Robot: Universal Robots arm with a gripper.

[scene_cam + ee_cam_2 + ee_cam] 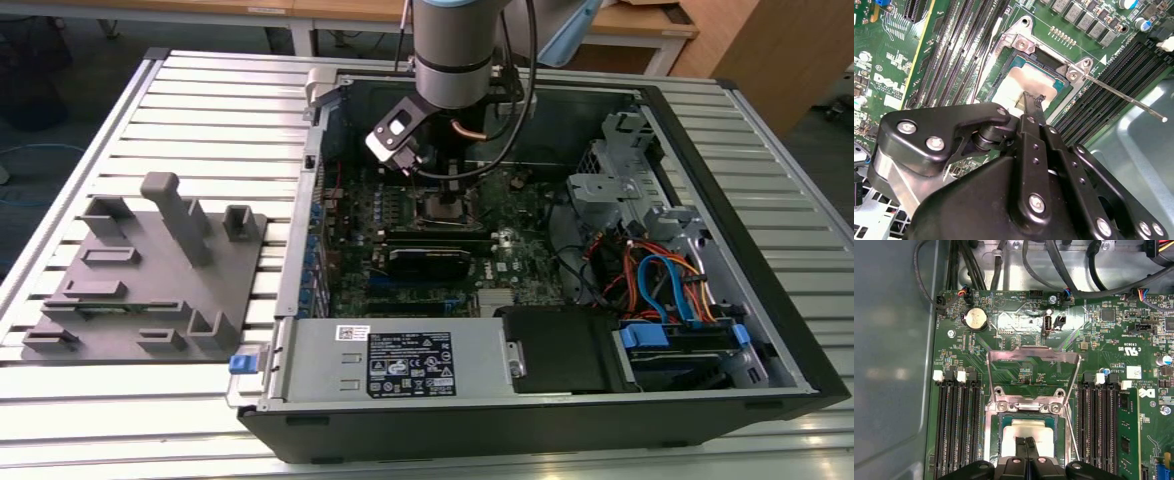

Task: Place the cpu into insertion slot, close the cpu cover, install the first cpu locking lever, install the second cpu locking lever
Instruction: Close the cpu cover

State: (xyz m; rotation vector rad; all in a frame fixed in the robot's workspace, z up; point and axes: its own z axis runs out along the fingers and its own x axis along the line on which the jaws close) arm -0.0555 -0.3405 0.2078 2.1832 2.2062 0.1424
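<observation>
Item: open computer case (787,330), laid on its side on a slatted metal table (200,90), with a grey power supply box (400,365) along the near edge and a grey moulded fixture (147,270) with upright pegs well apart from it at the exterior view's left. The arm (454,60) reached down from above into the case, over the green circuit board (347,250). The gripper (1026,441) (1034,101) had its two black fingers (1022,450) pressed flat against each other, clenched with nothing between them; the tips stood at the near edge of the cpu's metal top, though contact could not be told for certain. The cpu (1026,429) (1016,82), a silvery-grey square, sat seated in the insertion slot (990,435) (1021,42), level within the silver rim and framed by a narrow dark border. The cpu cover (1031,357), a thin silver frame with a large window, stood flipped back on its hinge beyond the slot, the board showing through the window; it was not down over the chip. One locking lever (1124,95) (1072,435), a thin metal rod, was unlatched and stuck out from a corner of the slot over the neighbouring long black memory slots (1099,425). A second bank of long black slots (956,425) flanked the other side. A round coin battery (975,319) lay on the board past the raised cover. Blue and orange cables (661,280) ran through the drive bay at the exterior view's right.
</observation>
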